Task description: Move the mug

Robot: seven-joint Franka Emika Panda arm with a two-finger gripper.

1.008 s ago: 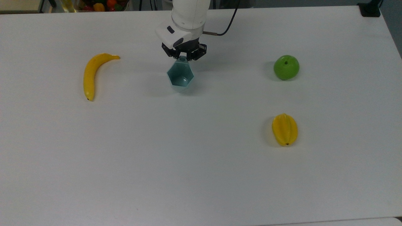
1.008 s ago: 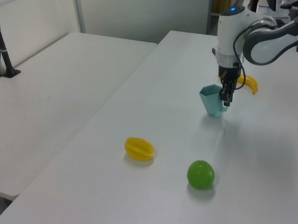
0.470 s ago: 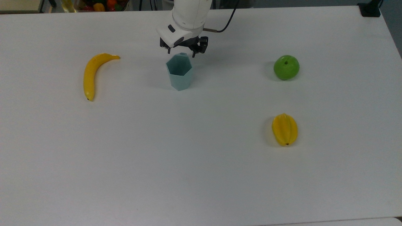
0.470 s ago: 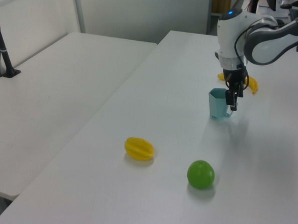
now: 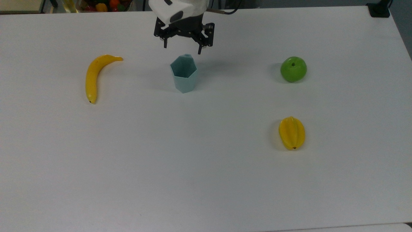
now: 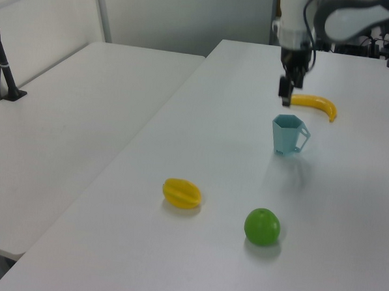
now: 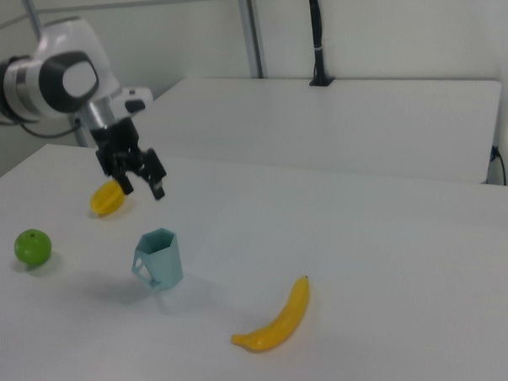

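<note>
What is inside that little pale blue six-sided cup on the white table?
The pale blue faceted cup stands upright and looks empty: the top view shows bare inner walls. Its bottom is hidden by the near wall.

Lab, robot arm [image 7: 55, 81], white tables [image 5: 206, 177]

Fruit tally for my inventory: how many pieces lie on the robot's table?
3: banana at the top view's left, green apple at right, yellow starfruit below it.
</note>
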